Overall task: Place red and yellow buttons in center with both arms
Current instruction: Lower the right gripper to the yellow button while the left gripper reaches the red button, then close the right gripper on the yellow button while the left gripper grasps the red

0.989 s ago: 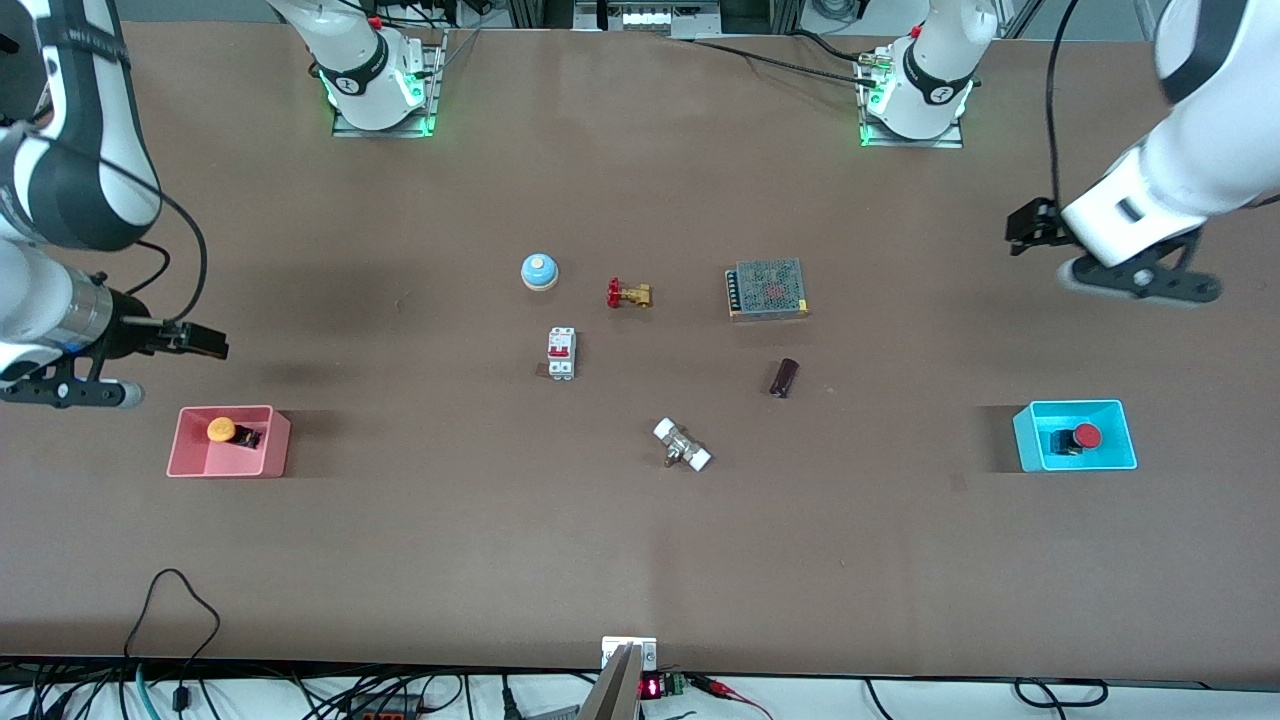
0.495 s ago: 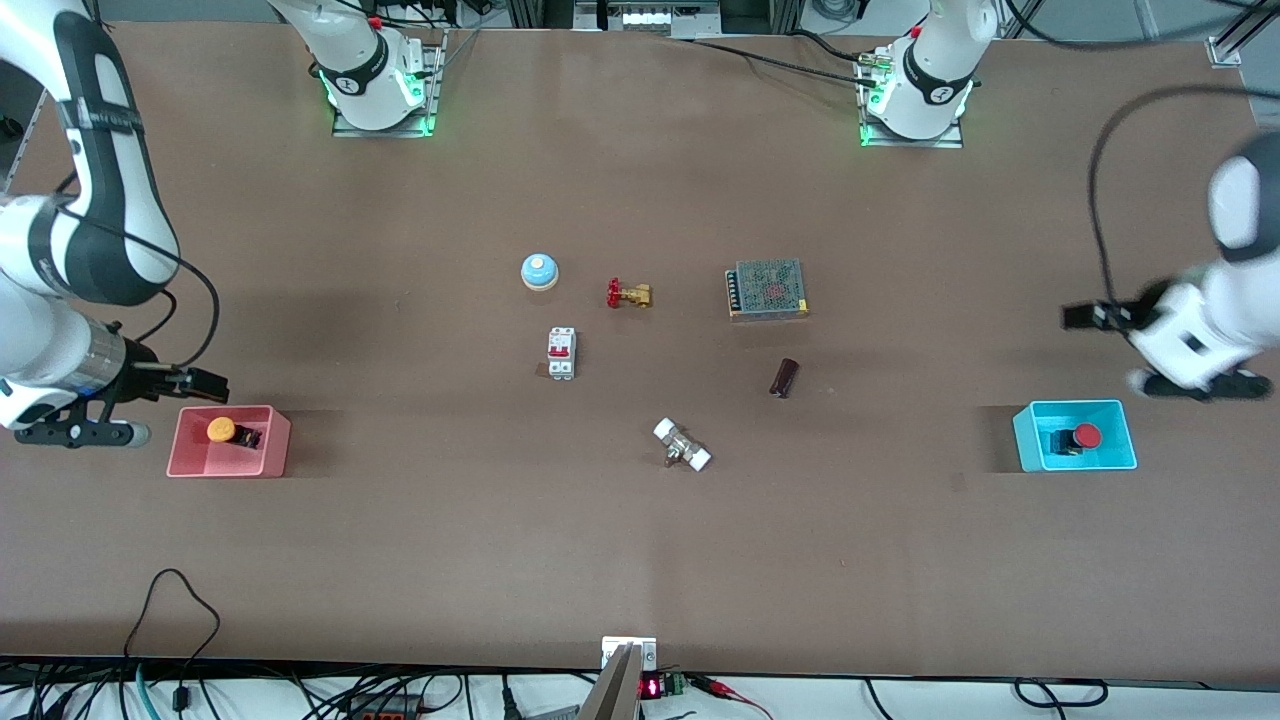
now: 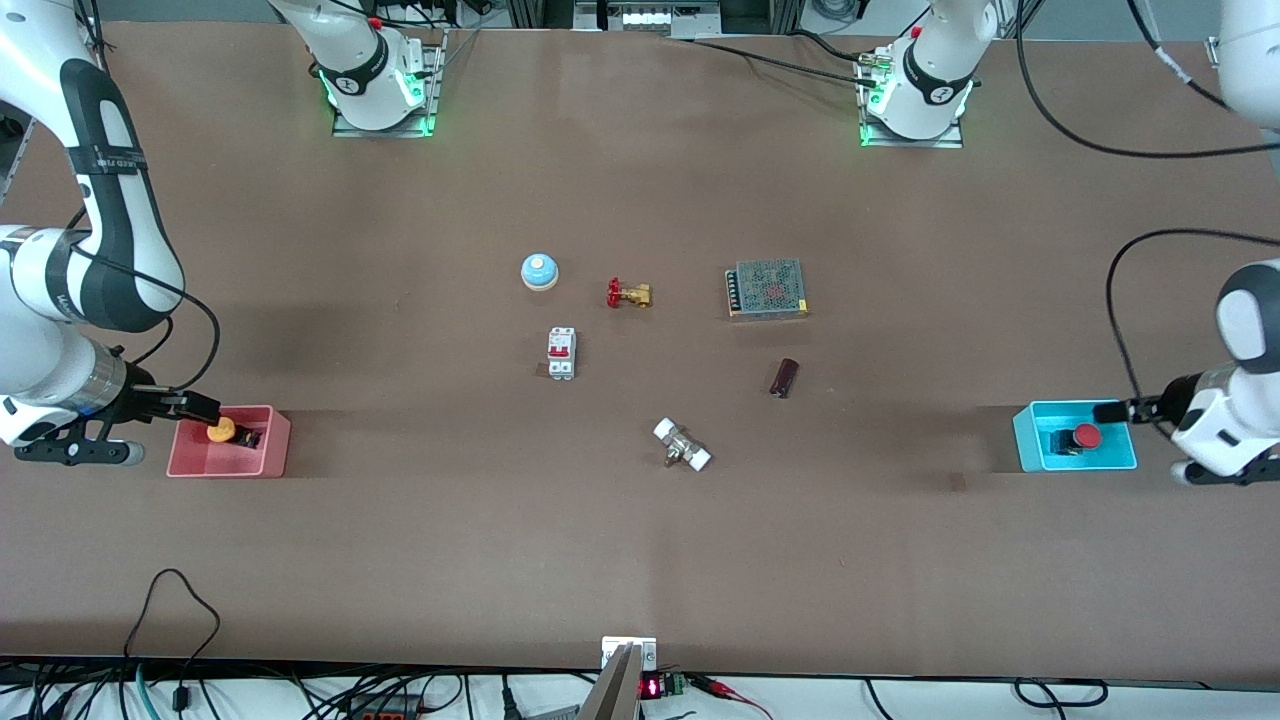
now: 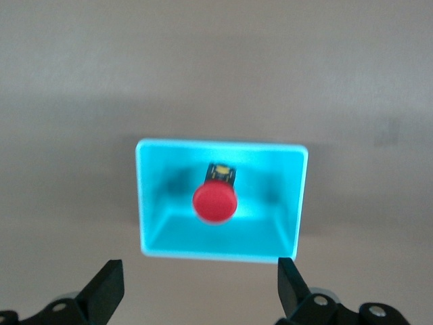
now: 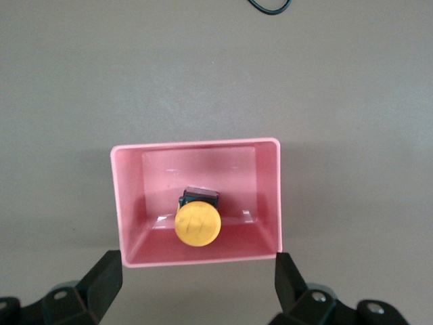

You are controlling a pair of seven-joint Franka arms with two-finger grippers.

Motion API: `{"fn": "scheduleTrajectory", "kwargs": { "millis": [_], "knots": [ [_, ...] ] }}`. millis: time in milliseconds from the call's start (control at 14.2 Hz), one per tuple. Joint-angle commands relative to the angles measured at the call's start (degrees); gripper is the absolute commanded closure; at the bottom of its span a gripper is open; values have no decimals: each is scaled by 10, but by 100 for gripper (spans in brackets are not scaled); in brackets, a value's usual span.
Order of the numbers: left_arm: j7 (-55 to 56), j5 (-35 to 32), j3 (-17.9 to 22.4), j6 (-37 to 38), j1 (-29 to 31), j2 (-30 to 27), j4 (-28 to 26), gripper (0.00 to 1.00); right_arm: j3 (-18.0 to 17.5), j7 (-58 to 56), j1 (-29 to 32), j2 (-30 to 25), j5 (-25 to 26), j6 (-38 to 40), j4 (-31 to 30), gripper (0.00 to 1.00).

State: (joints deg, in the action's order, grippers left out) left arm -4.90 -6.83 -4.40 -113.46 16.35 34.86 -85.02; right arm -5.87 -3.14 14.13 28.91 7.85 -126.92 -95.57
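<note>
Resting unmoved: yellow button in pink bin, red button in blue bin; right gripper and left gripper hover above, fingers apart

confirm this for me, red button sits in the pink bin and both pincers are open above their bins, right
Not quite. The red button sits in the blue bin, as the left wrist view shows; the pink bin holds the yellow button. The rest holds: the left pincer and the right pincer are both open above their bins.
</note>
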Motion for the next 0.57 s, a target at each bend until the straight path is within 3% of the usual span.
{"fn": "scheduleTrajectory", "kwargs": {
  "millis": [0,353,495],
  "knots": [
    [-9,-14,-5,-53,-2,30,11,0,-5,-8,6,21,3,-29,4,0],
    [-70,-13,-4,-239,7,35,-96,0,-5,-13,8,48,5,-52,4,0],
    [-71,-13,0,-260,7,35,-111,0,-5,-20,8,53,2,-52,4,0]
  ]
}}
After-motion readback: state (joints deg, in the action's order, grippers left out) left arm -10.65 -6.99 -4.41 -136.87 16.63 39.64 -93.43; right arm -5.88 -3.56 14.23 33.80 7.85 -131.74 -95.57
